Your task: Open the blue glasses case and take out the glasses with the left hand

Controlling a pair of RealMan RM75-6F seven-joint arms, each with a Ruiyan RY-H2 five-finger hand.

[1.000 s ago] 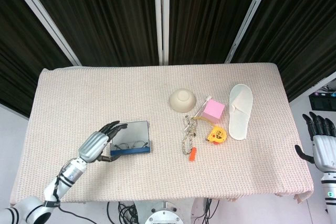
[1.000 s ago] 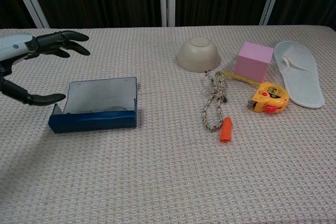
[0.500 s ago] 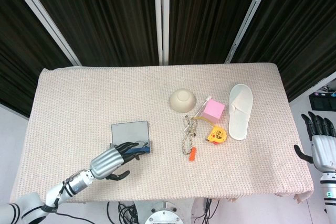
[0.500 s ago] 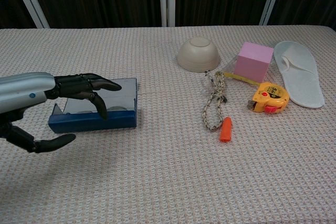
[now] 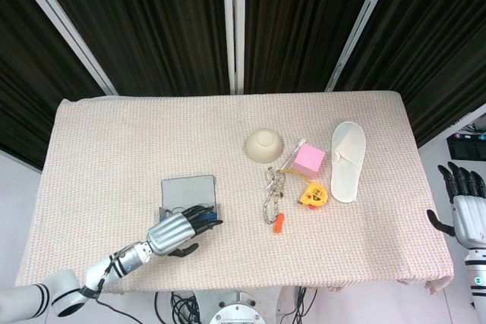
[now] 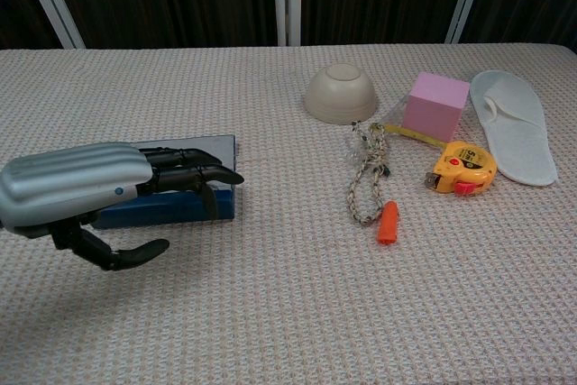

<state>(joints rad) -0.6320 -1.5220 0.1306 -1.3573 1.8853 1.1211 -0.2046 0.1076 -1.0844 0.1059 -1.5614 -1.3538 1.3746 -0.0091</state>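
The blue glasses case (image 5: 188, 189) lies open on the left half of the table, its grey lid laid back. In the chest view only its front wall (image 6: 194, 207) and a strip of lid show. My left hand (image 5: 178, 227) reaches in from the near side, fingers (image 6: 194, 171) stretched over the case's open tray and thumb held apart below, in front of the case wall. It hides the glasses in the chest view, but part of their frame shows in the head view, and I see nothing held in it. My right hand (image 5: 465, 210) hangs off the table's right edge with fingers spread, holding nothing.
An upturned beige bowl (image 6: 340, 93), a pink block (image 6: 437, 105), a white slipper (image 6: 516, 125), a yellow tape measure (image 6: 461, 169), a looped rope (image 6: 368, 178) and a small orange piece (image 6: 388, 223) lie on the table's right half.
My left hand swung from the left of the case round to its near side and came forward over the tray, partly covering the glasses. The right hand stayed still.
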